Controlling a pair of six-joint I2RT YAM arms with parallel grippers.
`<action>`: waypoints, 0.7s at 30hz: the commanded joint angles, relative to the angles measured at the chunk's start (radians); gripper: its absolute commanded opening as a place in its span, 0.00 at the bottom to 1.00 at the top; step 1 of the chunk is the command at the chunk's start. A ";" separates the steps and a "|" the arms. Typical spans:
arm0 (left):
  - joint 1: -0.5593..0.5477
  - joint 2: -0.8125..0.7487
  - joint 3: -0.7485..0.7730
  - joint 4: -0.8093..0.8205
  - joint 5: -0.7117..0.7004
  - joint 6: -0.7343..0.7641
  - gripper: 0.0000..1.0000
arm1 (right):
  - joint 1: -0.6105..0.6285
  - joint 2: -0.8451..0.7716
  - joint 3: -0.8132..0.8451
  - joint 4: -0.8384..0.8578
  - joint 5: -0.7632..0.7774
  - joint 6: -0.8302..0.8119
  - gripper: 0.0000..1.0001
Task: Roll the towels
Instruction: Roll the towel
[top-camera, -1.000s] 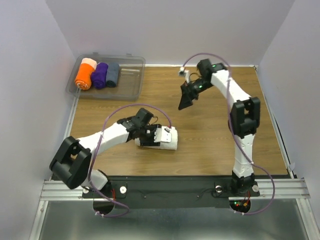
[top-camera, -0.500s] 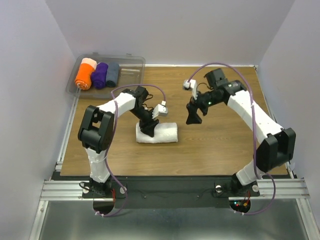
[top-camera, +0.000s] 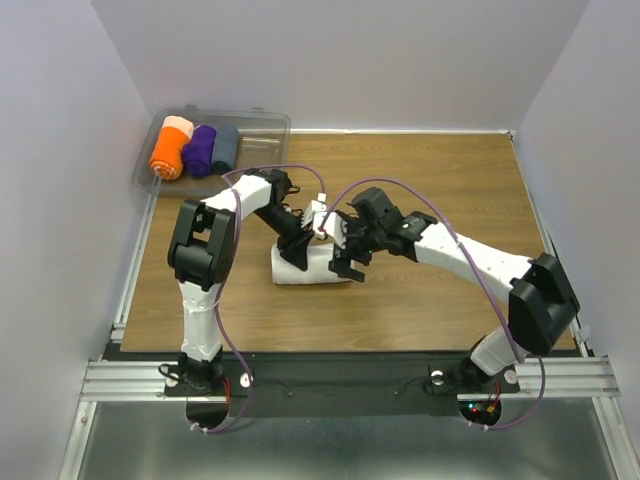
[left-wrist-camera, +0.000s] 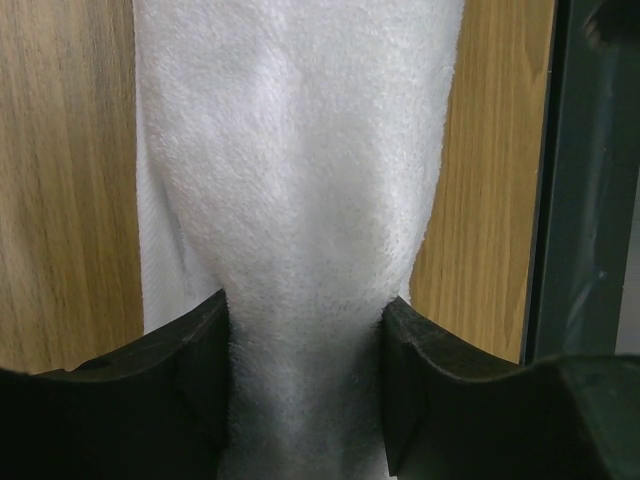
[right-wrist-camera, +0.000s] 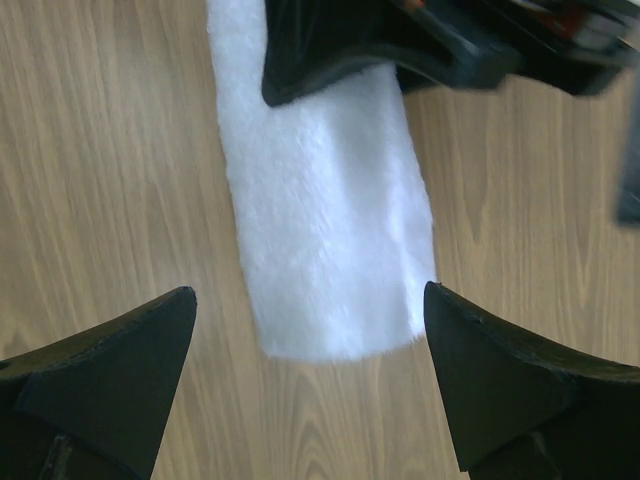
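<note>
The white towel (top-camera: 322, 270) lies on the wooden table as a short thick roll, its length running left to right. My left gripper (top-camera: 297, 258) is shut on the roll's left part. In the left wrist view the towel (left-wrist-camera: 300, 150) is pinched between the black fingers (left-wrist-camera: 160, 390) of the left gripper (left-wrist-camera: 305, 390). My right gripper (top-camera: 346, 262) is open over the roll's right end. In the right wrist view the towel's end (right-wrist-camera: 325, 240) lies between the wide-spread tips of the right gripper (right-wrist-camera: 309, 293), not touched, and the left gripper (right-wrist-camera: 400, 40) shows at the top.
A clear plastic bin (top-camera: 258, 165) stands at the back left and holds an orange roll (top-camera: 169, 150), a purple roll (top-camera: 201, 150) and a grey-blue roll (top-camera: 226, 148). White walls close in the left, right and far sides.
My right gripper has moved down and left from mid-table to the towel's right end. My left arm swung round from a low reach to gripping the roll from behind, and stays there.
</note>
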 joint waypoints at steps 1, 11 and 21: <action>0.002 0.110 -0.027 -0.045 -0.107 0.069 0.30 | 0.058 0.057 0.010 0.129 0.033 -0.024 1.00; 0.024 0.134 -0.007 -0.081 -0.078 0.109 0.33 | 0.058 0.106 -0.059 0.239 0.046 -0.059 1.00; 0.039 0.153 -0.001 -0.108 -0.060 0.138 0.35 | 0.058 0.137 -0.142 0.314 0.065 -0.117 0.94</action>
